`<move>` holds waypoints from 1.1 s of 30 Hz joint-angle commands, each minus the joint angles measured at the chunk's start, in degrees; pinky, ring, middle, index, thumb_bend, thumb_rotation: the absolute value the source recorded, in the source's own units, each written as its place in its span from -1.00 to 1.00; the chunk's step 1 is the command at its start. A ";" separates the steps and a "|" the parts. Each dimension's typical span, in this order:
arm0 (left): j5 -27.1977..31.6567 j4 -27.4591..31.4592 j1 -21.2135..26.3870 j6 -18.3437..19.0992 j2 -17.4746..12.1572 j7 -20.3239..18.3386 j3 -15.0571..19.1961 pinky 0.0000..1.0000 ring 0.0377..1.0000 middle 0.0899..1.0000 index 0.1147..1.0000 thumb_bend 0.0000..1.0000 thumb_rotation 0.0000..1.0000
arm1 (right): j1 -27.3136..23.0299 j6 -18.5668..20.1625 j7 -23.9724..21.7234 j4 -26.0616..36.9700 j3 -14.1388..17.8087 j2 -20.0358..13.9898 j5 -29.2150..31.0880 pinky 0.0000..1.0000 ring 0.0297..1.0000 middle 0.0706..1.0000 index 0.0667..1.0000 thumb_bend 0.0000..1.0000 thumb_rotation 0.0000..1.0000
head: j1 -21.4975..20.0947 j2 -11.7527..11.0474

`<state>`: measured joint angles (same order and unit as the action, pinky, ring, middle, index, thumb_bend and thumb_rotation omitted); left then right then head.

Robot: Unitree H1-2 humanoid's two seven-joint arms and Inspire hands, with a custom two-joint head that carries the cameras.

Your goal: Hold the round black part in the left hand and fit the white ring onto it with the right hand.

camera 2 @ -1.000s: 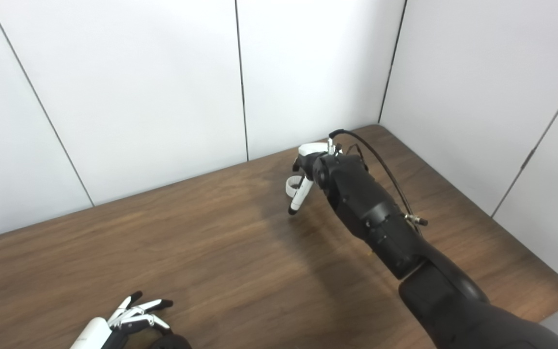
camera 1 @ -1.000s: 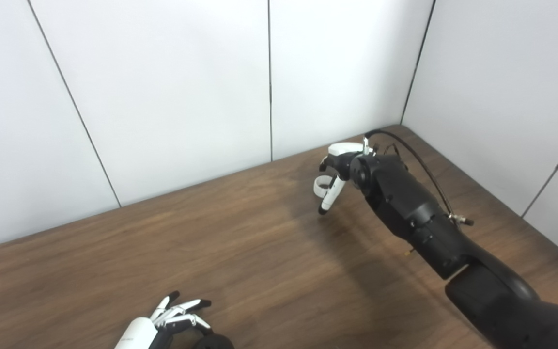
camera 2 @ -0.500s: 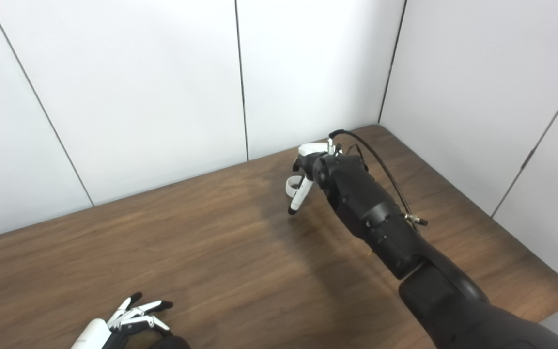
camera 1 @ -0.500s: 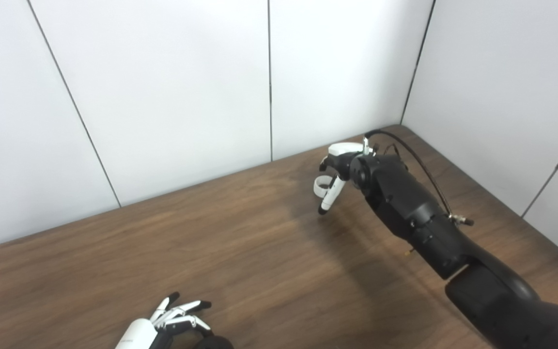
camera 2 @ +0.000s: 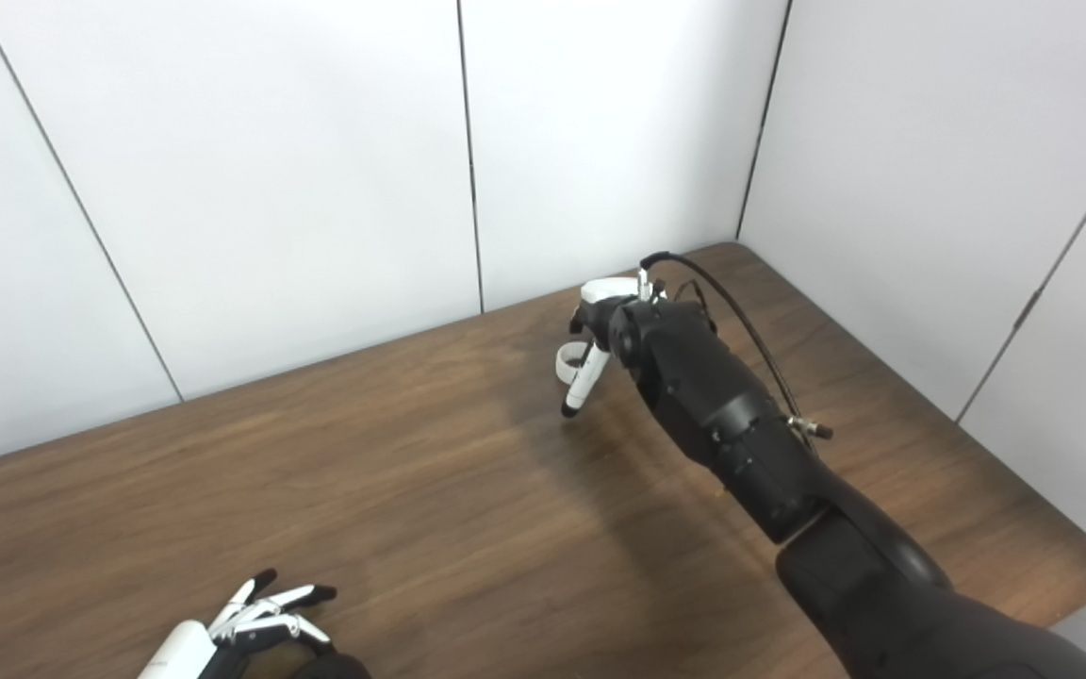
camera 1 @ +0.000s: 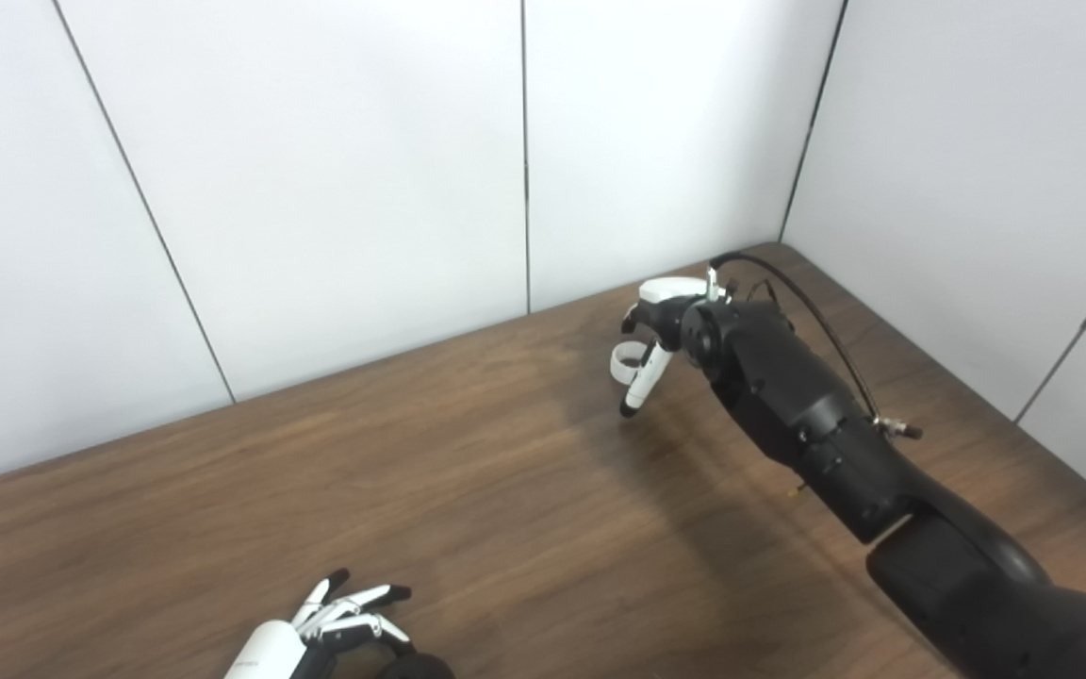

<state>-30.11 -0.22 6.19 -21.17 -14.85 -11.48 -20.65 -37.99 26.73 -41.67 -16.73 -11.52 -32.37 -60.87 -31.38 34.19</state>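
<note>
Right eye view alone takes in worktop's (camera 2: 468, 490) rounded corner at 4 o'clock; left eye view cuts it off. Wide bare wood between both arms. At 1 o'clock, near back wall (camera 1: 336, 189), right robot hand (camera 1: 649, 339) open around white ring (camera 1: 625, 362), a thin hoop resting on the wood. At 7 o'clock, left robot hand (camera 1: 340, 613), fingers spread, beside round black part (camera 1: 416, 668), mostly cropped; grip unclear.

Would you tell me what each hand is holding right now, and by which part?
The right hand holds nothing yet; it is open around the white ring. The left hand rests by the black part; its grip cannot be told.
</note>
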 commanded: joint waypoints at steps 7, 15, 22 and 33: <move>0.52 1.28 -0.28 0.13 -0.41 -0.36 0.16 1.00 0.65 0.66 -0.18 0.03 -0.91 | -2.52 0.12 1.61 1.21 -0.21 -2.46 -0.12 1.00 1.00 1.00 0.72 0.75 -0.34 | 0.10 0.02; 0.55 1.21 -0.21 -0.13 -0.38 -0.18 0.24 1.00 0.65 0.66 -0.18 0.03 -0.91 | -2.34 0.14 1.79 1.19 0.13 -2.40 0.08 1.00 1.00 1.00 0.73 0.75 -0.36 | 0.22 -0.03; 0.41 1.48 -0.09 0.16 -0.26 -0.10 0.39 1.00 0.65 0.66 -0.18 0.03 -0.91 | -1.90 -1.26 5.14 0.70 -1.45 -3.20 1.51 0.87 1.00 0.93 0.53 0.66 -0.44 | 0.46 0.13; 0.34 1.19 -0.20 0.06 -0.29 0.31 0.71 1.00 0.64 0.66 -0.18 0.03 -0.91 | -0.51 -4.86 15.67 -0.40 -2.02 -3.76 5.49 0.95 1.00 0.71 -0.12 0.04 -0.73 | 0.65 0.12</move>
<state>-30.02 -0.09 6.03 -21.13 -14.84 -11.48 -20.39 -36.71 22.61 -28.57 -18.28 -13.74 -33.86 -55.34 -30.67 34.28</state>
